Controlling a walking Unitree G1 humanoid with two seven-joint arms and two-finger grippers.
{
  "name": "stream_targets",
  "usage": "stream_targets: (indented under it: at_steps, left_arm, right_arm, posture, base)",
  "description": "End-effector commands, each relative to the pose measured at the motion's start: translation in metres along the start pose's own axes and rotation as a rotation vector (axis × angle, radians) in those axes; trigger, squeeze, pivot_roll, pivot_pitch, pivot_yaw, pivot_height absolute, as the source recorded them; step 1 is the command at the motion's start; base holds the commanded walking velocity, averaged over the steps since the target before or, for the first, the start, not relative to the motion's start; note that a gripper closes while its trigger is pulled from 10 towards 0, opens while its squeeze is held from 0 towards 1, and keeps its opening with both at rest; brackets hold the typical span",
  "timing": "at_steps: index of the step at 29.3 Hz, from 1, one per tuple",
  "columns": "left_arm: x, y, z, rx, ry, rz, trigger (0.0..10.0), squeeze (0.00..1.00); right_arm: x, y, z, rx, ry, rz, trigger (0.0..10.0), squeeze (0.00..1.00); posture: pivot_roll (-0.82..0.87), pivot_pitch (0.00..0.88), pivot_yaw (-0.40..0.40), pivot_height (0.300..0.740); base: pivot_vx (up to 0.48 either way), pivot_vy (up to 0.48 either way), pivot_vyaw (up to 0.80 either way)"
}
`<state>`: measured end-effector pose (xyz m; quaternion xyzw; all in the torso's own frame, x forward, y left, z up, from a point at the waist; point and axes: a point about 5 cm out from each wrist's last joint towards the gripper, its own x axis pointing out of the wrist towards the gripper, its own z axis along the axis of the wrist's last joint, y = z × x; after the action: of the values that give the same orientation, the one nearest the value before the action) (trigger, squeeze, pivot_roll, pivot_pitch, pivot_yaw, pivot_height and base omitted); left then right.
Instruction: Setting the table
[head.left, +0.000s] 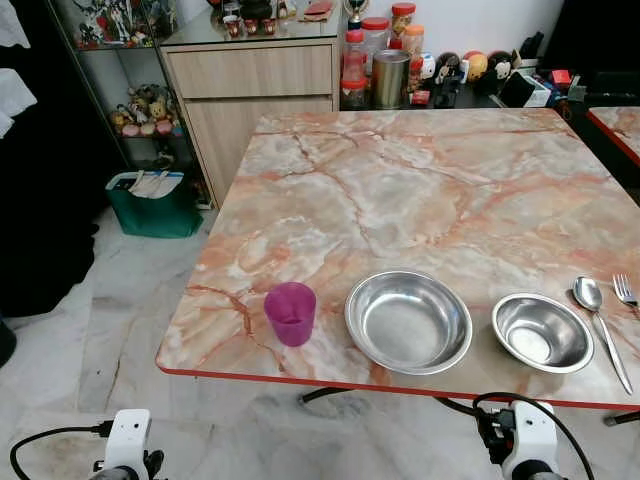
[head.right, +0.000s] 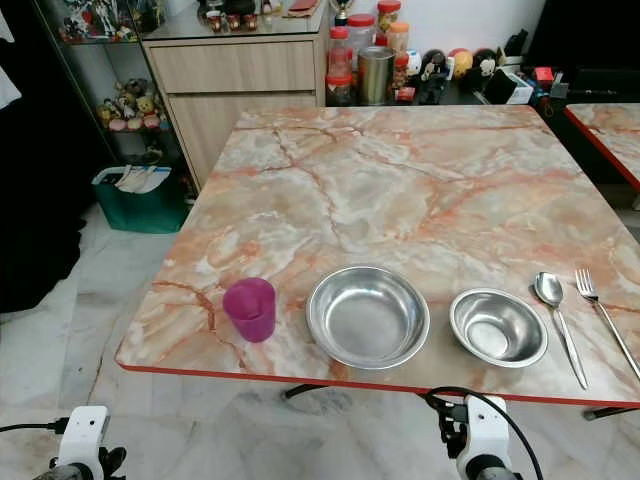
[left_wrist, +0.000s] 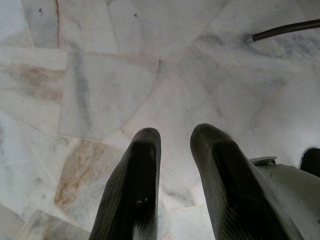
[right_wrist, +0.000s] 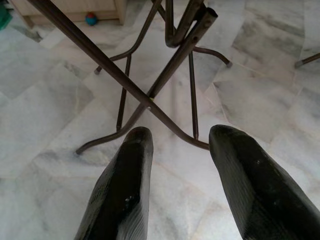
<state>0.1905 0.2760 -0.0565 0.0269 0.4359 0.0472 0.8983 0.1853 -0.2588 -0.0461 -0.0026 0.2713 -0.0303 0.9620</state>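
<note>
Along the near edge of the marble table (head.left: 400, 170) stand a purple cup (head.left: 290, 313), a large steel bowl (head.left: 408, 321), a small steel bowl (head.left: 542, 332), a spoon (head.left: 598, 322) and a fork (head.left: 626, 293), left to right. Both arms hang low in front of the table edge, below it. My left gripper (left_wrist: 174, 150) is open with nothing between its fingers, over the floor tiles. My right gripper (right_wrist: 180, 145) is open and empty too, facing the table's metal legs (right_wrist: 150, 85).
A wooden cabinet (head.left: 250, 90) stands beyond the table's far left corner, with jars and a steel canister (head.left: 389, 77) beside it. A green basket (head.left: 152, 203) sits on the marble floor at left. A second table's red edge (head.left: 615, 125) is at the right.
</note>
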Motion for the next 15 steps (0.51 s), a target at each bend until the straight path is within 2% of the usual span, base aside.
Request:
stream_targets:
  at_steps: [1, 8, 15]
  left_arm:
    - [-0.001, 0.003, -0.003, 0.02, 0.024, -0.002, 10.0, 0.0]
    - [-0.001, 0.003, -0.003, 0.023, 0.026, 0.0, 10.0, 0.0]
    - [-0.001, 0.003, -0.004, 0.027, 0.029, -0.001, 10.0, 0.0]
  right_arm:
    - [-0.002, 0.003, -0.005, 0.015, 0.007, 0.007, 10.0, 0.0]
    - [-0.008, 0.013, -0.009, 0.054, -0.041, 0.017, 10.0, 0.0]
    - [-0.023, 0.022, -0.018, 0.064, -0.088, 0.01, 10.0, 0.0]
  posture:
    - [-0.01, 0.0, 0.056, 0.736]
    - [-0.01, 0.0, 0.055, 0.736]
    - [-0.01, 0.0, 0.056, 0.736]
  base:
    - [0.0, 0.0, 0.0]
    - [0.0, 0.0, 0.0]
    - [0.0, 0.0, 0.0]
